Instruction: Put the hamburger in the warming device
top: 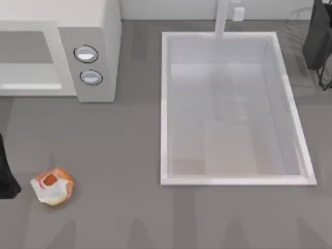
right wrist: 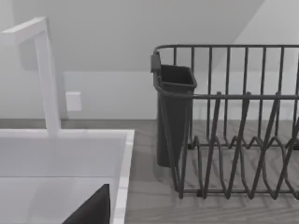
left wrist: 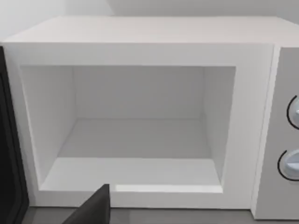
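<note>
The hamburger (top: 52, 185), a lumpy orange and white item with a red-brown patch, lies on the grey counter at the front left. My left gripper (top: 5, 177) is a dark shape at the table's left edge, just left of the hamburger and apart from it. The warming device (top: 88, 31), an off-white box with two silver knobs (top: 86, 54), stands at the back left. Its cavity (left wrist: 140, 140) faces the left wrist camera, open and bare. My right gripper (top: 317, 36) is parked at the front right.
A large white sink basin (top: 166, 104) with a faucet (right wrist: 46, 79) takes up the middle and right of the table. A dark wire dish rack (right wrist: 233, 140) with a cutlery cup (right wrist: 173, 116) stands at the back right. Grey counter lies between the hamburger and the warming device.
</note>
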### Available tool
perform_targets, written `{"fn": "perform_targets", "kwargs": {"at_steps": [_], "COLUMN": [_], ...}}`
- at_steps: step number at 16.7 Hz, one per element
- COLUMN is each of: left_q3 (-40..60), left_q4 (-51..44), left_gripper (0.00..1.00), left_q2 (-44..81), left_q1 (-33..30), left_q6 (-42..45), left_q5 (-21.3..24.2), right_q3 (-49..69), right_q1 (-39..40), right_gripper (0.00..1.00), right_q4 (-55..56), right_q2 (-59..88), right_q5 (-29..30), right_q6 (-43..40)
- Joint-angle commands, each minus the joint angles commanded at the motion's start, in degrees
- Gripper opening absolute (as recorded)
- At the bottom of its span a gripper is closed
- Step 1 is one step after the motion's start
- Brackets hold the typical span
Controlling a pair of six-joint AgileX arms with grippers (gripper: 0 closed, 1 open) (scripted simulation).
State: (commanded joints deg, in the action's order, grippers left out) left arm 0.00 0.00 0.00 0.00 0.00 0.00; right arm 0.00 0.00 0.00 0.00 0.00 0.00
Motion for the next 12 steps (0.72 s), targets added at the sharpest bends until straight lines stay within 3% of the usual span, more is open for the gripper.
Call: {"fn": "perform_targets", "kwargs": {"at_steps": [6, 12], "left_q3": [5.13, 22.28], "left_q4": [-4.48, -20.25], "left_gripper": [1.00, 1.00], "left_q2": [6.15, 33.13], "left_q1": [-1.16, -5.51], "left_q6": [3.49, 15.25], "left_q5": [-0.07, 0.14], "right_q3": [0.00, 0.00], "right_q1": [0.00, 0.00], "right_gripper": [1.00, 1.00], "right_q4": [0.00, 0.00], "right_q2": [0.00, 0.00], "right_q5": [0.00, 0.00], "right_q6": [0.00, 0.00]}}
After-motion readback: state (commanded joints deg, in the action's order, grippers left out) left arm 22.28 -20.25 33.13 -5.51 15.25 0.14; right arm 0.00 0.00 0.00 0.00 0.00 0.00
